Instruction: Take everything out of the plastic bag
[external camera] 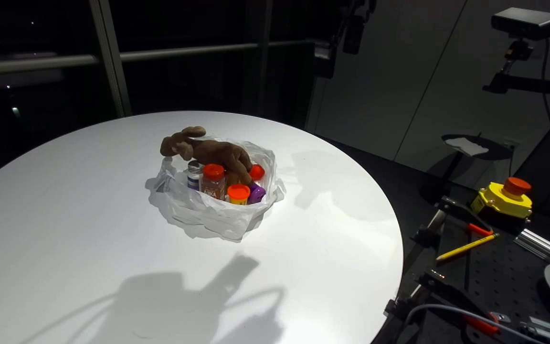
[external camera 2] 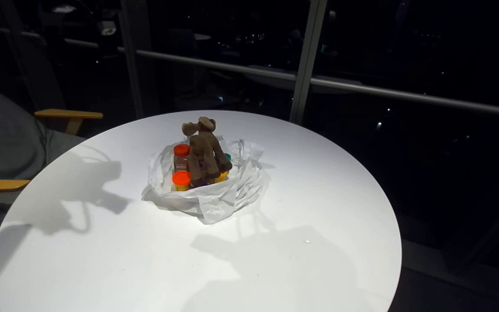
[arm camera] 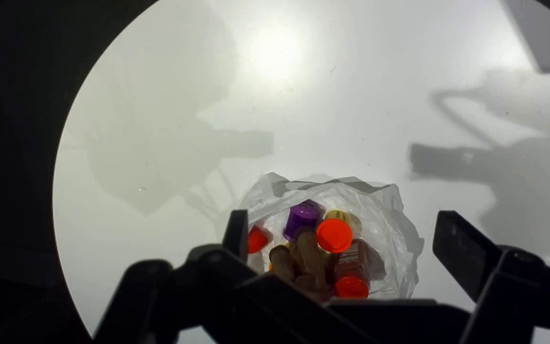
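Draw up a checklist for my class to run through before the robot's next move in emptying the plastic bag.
1. Gripper open: ok.
2. Plastic bag open at the top: ok.
3. Plastic bag away from the edge of the table: ok.
4. Brown plush toy not covered by film: ok.
5. Purple container clear of the toy: not ok, a leg overlaps it in the wrist view.
6. Tall red-lidded jar apart from the toy: cannot tell.
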Controlling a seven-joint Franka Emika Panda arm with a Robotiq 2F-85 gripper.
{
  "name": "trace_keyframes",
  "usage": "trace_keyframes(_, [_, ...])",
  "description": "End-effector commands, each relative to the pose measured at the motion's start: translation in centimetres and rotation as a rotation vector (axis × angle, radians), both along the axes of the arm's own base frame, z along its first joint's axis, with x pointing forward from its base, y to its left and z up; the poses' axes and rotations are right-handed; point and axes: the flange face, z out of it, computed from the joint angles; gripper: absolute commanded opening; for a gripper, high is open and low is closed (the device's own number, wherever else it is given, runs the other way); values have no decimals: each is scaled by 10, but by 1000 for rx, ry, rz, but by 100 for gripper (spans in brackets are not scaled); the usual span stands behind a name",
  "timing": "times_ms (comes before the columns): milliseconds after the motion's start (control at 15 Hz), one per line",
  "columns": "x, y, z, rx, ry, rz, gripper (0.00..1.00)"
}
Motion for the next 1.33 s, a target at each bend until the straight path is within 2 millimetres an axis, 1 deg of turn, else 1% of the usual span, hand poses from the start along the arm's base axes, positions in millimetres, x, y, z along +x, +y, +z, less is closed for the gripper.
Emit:
trace_keyframes(0, [67,-7,-24,2,17,108,100])
trace_keyframes(67, [82,-8,-34,15,25,129,100])
trace_keyframes(133, [99,-5,-47,50,24,152,100])
trace_keyframes(267, [124,9,-72,111,32,193,100])
trace_keyframes(400, [143,22,-101,125,40,201,100])
trace_keyframes(533, [156,34,-127,128,57,207,100])
trace_keyframes(667, [166,41,-152,81,74,196,100])
trace_keyframes(800, [176,40,-169,51,75,171,100])
trace_keyframes(933, [187,35,-178,42,67,137,100])
trace_keyframes(1133, [203,18,-190,10,48,63,100])
trace_keyframes(1267, [213,5,-191,7,27,7,100])
